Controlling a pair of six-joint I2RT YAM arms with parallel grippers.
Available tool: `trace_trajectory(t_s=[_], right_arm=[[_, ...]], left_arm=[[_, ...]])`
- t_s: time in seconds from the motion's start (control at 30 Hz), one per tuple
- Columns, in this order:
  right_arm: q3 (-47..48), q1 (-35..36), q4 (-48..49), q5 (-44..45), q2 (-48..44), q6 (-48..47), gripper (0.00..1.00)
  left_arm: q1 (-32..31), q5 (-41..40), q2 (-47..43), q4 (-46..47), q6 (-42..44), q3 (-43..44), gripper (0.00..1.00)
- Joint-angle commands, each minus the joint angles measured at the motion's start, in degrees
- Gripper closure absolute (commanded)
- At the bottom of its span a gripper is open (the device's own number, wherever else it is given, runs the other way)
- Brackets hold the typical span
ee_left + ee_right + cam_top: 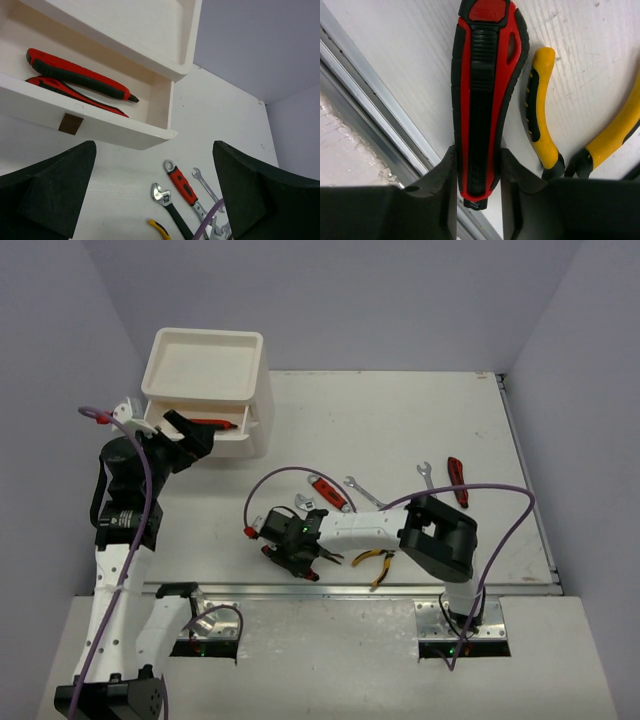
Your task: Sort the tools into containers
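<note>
The white box unit [205,365] stands at the far left with a shallow tray on top and one drawer [105,131] pulled open. Red-and-black utility knives lie in that drawer. My left gripper [192,435] is open and empty just in front of the drawer; in the left wrist view [155,200] its jaws stand wide apart. My right gripper [295,552] is shut on one red-and-black utility knife [482,100], low over the table's near edge. Yellow-and-black pliers [375,560] lie right beside it, and also show in the right wrist view [542,130].
A red-handled adjustable wrench [328,492], a black-handled adjustable wrench [170,210] and a silver wrench [362,490] lie mid-table. Another silver wrench [425,475] and a red-and-black tool [457,481] lie to the right. A metal rail [375,115] edges the near side. A purple cable [290,472] arcs over the right arm.
</note>
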Motion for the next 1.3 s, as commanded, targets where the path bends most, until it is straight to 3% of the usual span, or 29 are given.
trace_trajectory(t_s=[0.0,0.17,0.33,0.47,0.6,0.8,0.93,1.07,1.17,1.27], right_arm=[[-0.78,0.47,1.92,1.54,-3.02,0.20,0.88],[-2.40,-0.87,4.19,4.98,-13.44,-0.27,0.94],[-3.25,-8.51,5.80,5.59,-23.13,3.79,0.98],[-3.73,-14.03,7.83,6.58,-29.65,6.09,1.00],[-1.88,-15.55,7.94,10.68,-32.40,6.64,1.00],[-0.14,-15.67,8.50,7.86,-34.78,5.34,1.00],[-1.33,-15.74,9.49,5.98,-36.33,5.51,1.00],[-3.39,-15.74,12.18,3.38,-38.23,5.26,1.00],[-3.80,-15.74,12.90,2.41,-38.82,5.33,1.00],[-3.65,-15.74,13.15,2.05,-38.82,5.08,1.00]], left_arm=[[0.33,5.27,-1.96,2.28,-0.18,-0.27,0.00],[0.33,13.18,-2.12,6.07,-4.11,-2.68,0.00],[-1.36,24.09,-0.22,15.73,-12.70,-6.80,0.00],[-8.77,22.12,0.99,24.17,-16.11,-9.42,0.00],[-17.03,19.04,5.38,29.08,-17.39,-10.39,0.00],[-24.03,18.85,10.52,41.36,-21.31,-13.53,0.03],[-27.68,16.78,13.54,44.41,-21.18,-13.35,0.16],[-29.37,16.27,17.08,45.17,-21.26,-12.59,0.42],[-30.77,15.82,18.57,45.91,-21.34,-12.40,0.54],[-32.51,15.64,20.55,46.49,-20.88,-11.37,0.94]])
